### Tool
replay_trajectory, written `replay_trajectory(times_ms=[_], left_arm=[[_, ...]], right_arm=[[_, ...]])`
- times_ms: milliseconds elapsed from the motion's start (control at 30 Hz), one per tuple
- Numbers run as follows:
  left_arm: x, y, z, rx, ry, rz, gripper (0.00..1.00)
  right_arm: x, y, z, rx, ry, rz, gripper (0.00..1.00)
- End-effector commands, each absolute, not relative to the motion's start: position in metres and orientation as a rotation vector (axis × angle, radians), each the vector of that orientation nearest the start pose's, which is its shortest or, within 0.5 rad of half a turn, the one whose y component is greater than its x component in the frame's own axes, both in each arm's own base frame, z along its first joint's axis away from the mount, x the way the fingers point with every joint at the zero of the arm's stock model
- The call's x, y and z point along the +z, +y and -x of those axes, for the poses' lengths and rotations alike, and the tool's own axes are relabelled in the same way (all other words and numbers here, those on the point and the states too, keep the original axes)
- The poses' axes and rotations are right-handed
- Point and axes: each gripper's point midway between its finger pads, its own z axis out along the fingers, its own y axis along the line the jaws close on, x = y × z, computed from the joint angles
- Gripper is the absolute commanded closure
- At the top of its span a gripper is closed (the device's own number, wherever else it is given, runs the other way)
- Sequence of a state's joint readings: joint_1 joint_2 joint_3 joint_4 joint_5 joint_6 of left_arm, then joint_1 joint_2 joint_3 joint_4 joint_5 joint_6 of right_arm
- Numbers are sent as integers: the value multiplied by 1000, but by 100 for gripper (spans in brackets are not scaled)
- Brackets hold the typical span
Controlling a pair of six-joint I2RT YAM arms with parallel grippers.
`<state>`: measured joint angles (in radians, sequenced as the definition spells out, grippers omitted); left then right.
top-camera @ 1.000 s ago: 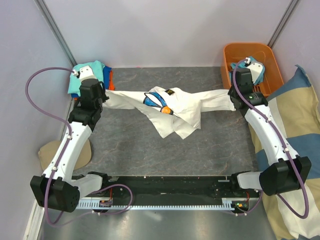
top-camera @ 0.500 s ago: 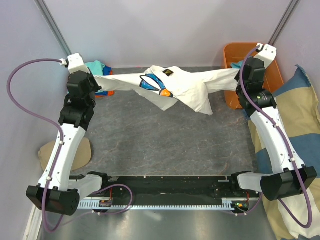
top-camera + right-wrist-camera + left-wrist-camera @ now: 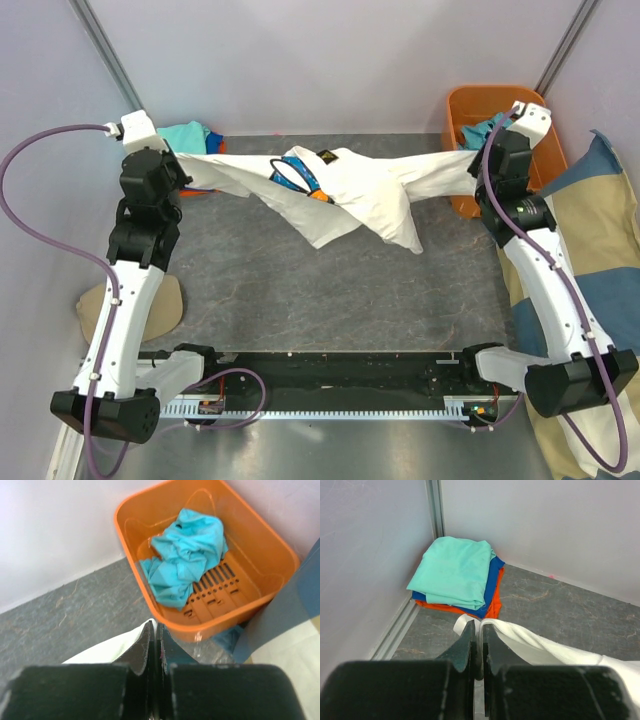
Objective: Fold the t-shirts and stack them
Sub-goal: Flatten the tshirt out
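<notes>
**Enclosed robot test cell, probably in a laboratory.** Plain pale panels (image 3: 330,60) on metal corner posts (image 3: 102,50) wall in a grey marbled tabletop (image 3: 300,290). The left arm (image 3: 130,300) and right arm (image 3: 545,280) are bolted to a black rail (image 3: 340,372) at the near edge. A slotted cable duct (image 3: 330,408) runs along that rail.

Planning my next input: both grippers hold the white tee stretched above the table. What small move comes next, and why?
Probably lower both arms together to lay the white t-shirt taut on the table. The left gripper and right gripper are each shut on one end, and its middle sags bunched, so it needs flattening before folding.
</notes>
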<state>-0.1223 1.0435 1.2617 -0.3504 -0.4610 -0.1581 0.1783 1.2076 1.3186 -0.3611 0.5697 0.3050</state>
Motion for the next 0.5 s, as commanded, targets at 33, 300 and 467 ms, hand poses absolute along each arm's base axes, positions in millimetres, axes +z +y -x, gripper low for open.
replay_trajectory(times_ms=[33,300,467], left_arm=[[396,58,-325,289,1592,422,98],[331,31,-358,147,1758,415,98],[292,17,-386,73,1837,459,98]], right_arm=[[334,-24,-358,-116,1740,-590,100],[228,26,-335,160,2019,-571,100],[170,19,-328,54,2144,-569,72]])
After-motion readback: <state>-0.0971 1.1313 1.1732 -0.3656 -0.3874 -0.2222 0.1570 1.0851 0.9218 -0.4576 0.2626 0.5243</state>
